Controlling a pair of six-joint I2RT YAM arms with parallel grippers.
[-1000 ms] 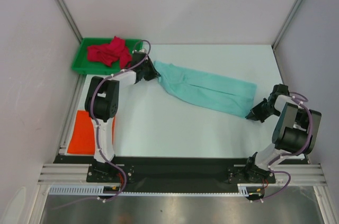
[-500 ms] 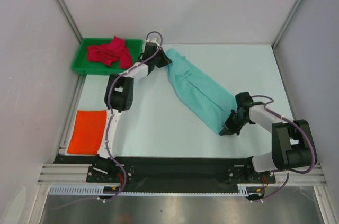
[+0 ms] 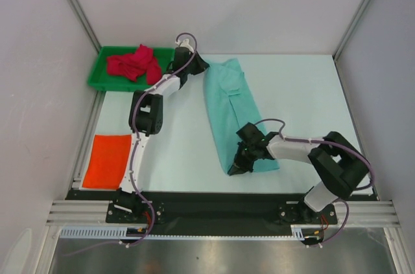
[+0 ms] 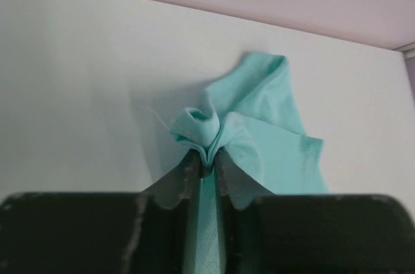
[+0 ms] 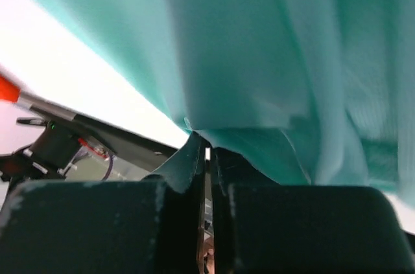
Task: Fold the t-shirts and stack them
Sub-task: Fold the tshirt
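White table (image 3: 305,92) | mint t-shirt (image 3: 227,102) — long folded strip | left gripper (image 4: 207,157), right gripper (image 5: 206,149) clamped on its ends

White matte worktop (image 3: 305,86), boxed in by plain pale walls: back wall (image 3: 220,2), left wall (image 3: 32,92), right wall (image 3: 392,99). Aluminium posts (image 3: 76,5) run up both rear corners. Black strip (image 3: 220,199) along near edge, aluminium rail (image 3: 78,211) at its ends, brushed metal sheet (image 3: 220,254) below. Light even, shadows soft.
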